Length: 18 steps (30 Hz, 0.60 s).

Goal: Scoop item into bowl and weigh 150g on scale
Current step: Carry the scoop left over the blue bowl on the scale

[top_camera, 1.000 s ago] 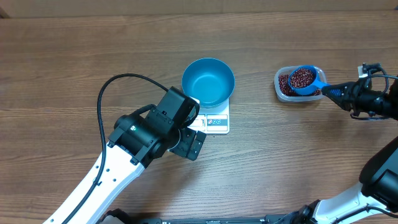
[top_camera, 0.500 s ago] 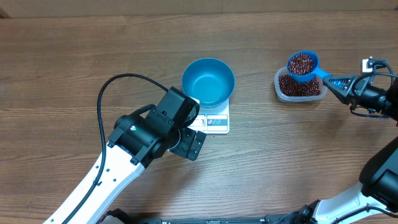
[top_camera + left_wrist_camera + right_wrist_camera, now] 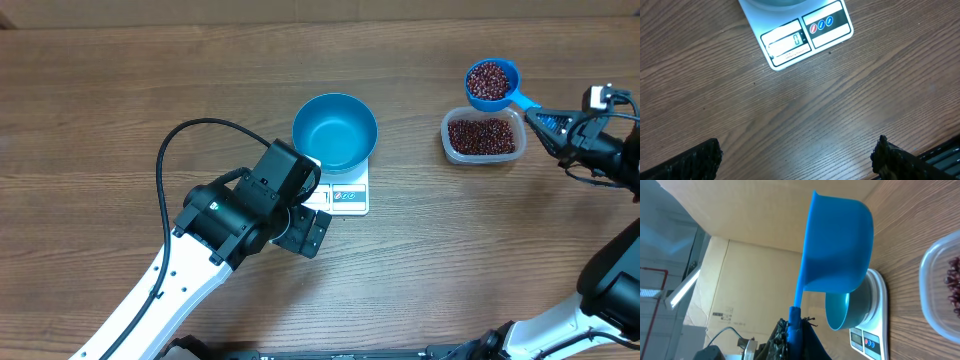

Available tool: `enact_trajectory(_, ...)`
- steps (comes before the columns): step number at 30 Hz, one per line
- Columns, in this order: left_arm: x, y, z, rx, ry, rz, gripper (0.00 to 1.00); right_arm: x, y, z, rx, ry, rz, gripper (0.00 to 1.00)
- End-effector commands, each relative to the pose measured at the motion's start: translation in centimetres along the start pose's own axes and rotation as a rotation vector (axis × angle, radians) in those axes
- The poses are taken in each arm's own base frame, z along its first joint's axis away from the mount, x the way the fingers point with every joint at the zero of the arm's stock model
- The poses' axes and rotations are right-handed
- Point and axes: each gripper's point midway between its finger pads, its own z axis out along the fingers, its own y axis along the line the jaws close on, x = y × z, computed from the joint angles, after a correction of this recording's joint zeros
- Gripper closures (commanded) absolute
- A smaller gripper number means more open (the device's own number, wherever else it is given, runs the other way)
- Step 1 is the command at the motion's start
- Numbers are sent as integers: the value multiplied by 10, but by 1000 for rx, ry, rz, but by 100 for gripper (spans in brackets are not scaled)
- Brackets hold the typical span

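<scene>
The blue bowl (image 3: 335, 131) stands empty on the white scale (image 3: 348, 196); both also show in the right wrist view, bowl (image 3: 845, 311) and scale (image 3: 875, 330). My right gripper (image 3: 545, 122) is shut on the handle of a blue scoop (image 3: 491, 83) heaped with red-brown beans (image 3: 488, 79), held just beyond the clear tub (image 3: 484, 136) of beans. From the right wrist the scoop (image 3: 840, 245) is seen from the side. My left gripper (image 3: 305, 232) hovers open over bare table in front of the scale (image 3: 805, 37), its fingers (image 3: 705, 160) wide apart with nothing between them.
The left arm's black cable (image 3: 190, 135) loops over the table left of the bowl. The tub's rim (image 3: 935, 290) lies at the right edge of the right wrist view. Cardboard boxes (image 3: 750, 280) stand behind the table.
The right gripper has lifted the bean-filled scoop out of the tub and carried it toward the far side of the table. The left arm has not moved.
</scene>
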Motion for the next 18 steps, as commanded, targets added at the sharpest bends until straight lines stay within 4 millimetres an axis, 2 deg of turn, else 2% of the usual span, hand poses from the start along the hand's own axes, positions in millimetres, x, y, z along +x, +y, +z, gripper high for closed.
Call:
enact_trajectory(1,-3,0,-7,12,-25,-20,0,10,16,28,-93,62,-34,96)
enact_trajectory(5,-3,0,-7,12,-25,-20,0,28,22,61,-122,159,-88,96)
enact_trajectory(6,-3,0,-7,12,-25,-20,0,38,26,78,-140,211,-120,96)
enact_trajectory(12,-3,0,-7,12,-25,-20,1,77,38,128,-201,368,-220,96)
enact_trajectory(18,-3,0,-7,12,-25,-20,1,108,22,165,-97,497,-290,96)
